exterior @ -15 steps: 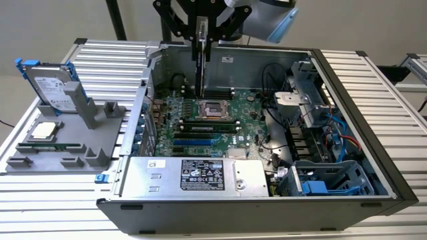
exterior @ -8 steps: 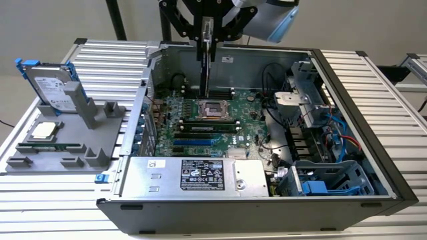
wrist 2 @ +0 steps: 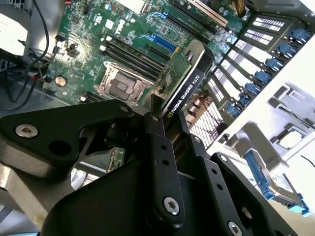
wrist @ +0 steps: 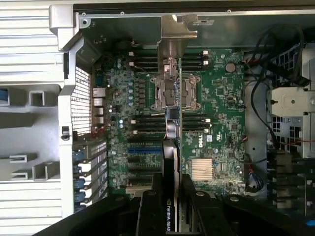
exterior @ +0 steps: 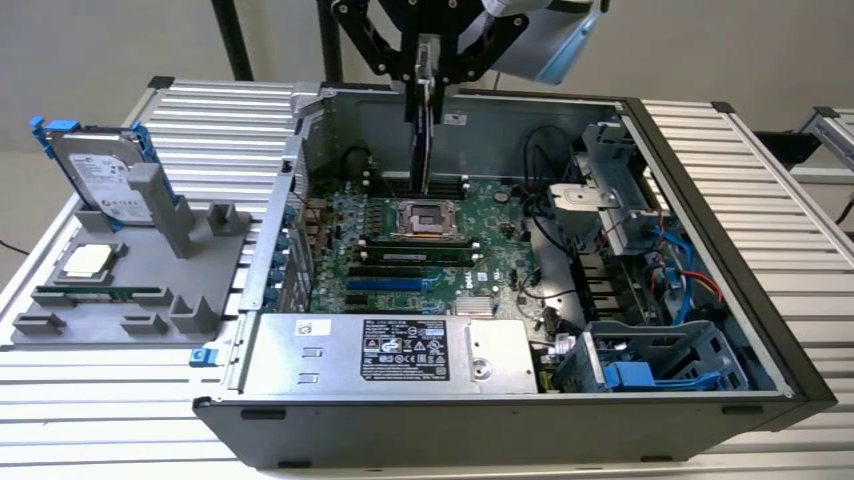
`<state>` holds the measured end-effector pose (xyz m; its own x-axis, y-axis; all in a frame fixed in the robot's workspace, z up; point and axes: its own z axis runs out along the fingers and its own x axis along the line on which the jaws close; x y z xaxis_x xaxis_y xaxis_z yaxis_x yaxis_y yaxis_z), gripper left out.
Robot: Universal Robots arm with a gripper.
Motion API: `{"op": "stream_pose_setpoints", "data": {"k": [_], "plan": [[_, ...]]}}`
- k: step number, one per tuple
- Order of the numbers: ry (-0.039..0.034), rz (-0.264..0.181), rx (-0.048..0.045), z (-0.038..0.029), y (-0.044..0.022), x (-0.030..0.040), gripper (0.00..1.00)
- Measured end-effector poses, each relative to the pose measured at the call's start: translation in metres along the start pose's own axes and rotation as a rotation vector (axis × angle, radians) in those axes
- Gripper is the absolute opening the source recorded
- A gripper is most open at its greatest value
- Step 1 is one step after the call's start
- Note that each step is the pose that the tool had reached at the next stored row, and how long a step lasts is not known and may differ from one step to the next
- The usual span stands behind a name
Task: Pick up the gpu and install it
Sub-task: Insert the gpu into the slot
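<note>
Downward pincer (exterior: 430, 75) tight around gpu (exterior: 423, 150)

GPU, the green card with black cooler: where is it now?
In the exterior view, the green gpu card with black cooler hangs edge-on in the black gripper, over the silver CPU socket inside the open computer case.

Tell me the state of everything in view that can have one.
Gripper: shut on the graphics card.
Graphics card: held on edge above the motherboard, not seated.
Computer case: on its side, open.
Hard drive: upright in the gray holder.
Processor chip: flat on the holder.
</note>
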<state>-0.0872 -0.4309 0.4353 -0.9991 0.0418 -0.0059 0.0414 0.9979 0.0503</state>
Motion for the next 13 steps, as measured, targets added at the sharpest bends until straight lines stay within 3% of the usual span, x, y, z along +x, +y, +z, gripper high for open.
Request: {"op": "stream_pose_setpoints", "data": {"k": [13], "plan": [[0.0,0.0,0.0,0.0,0.0001,-0.002,0.0]]}}
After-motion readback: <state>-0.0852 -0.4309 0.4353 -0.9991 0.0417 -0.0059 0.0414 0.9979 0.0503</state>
